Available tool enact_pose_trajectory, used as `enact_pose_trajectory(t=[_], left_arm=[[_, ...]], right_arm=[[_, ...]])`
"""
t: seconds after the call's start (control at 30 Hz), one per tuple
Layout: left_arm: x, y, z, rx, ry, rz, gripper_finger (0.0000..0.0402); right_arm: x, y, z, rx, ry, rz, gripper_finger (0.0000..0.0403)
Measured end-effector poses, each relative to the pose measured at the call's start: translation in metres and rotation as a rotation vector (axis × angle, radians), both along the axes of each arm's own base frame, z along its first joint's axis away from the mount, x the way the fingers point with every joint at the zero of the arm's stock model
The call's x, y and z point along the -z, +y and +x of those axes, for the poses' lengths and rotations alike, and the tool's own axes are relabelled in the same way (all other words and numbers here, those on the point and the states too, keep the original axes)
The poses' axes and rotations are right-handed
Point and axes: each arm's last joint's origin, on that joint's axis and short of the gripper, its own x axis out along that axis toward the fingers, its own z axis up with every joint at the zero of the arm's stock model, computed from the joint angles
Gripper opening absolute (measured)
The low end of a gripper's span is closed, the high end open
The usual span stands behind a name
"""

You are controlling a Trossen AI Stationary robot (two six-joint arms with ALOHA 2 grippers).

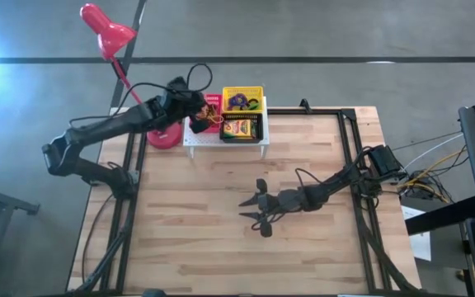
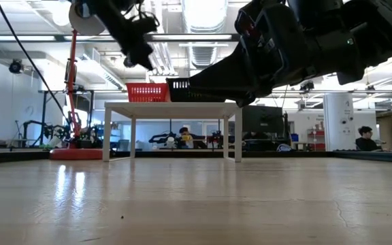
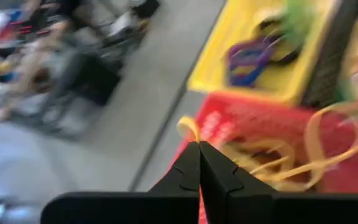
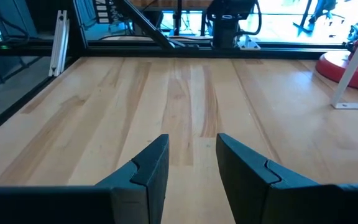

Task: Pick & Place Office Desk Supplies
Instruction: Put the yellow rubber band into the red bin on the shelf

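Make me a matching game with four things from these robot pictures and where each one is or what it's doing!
Things:
1. left pincer
2. right pincer
3. red desk lamp
4. yellow basket

Places or states:
A. sits on the white rack, holding coloured loops
B. open and holding nothing, above the bare wooden table
C. stands at the table's far left corner
D. shut, over the red basket of tan rubber bands

Right pairs: 1-D, 2-B, 3-C, 4-A
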Motion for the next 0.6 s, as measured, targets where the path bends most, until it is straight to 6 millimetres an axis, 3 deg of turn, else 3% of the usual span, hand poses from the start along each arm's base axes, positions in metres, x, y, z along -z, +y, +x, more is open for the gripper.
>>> enact_pose_trajectory(t=[0.17,0.43,0.6], left_arm=[[0.017,0.005,-0.006,-0.132,0.117,0.104,0.0001],[0.035,0.001,-0.003,0.034,0.052,-0.018,0.0005],[0.025,-0.003,0.003,0.168,-0.092,-0.160,0.0067]], right_arm=[[0.000,0.000,0.000,0.000,0.000,0.000,0.0128],[0.000,0.000,0.000,0.001,0.000,0.000,0.0128],[0.000,0.000,0.000,0.001,0.000,-0.001,0.0128]])
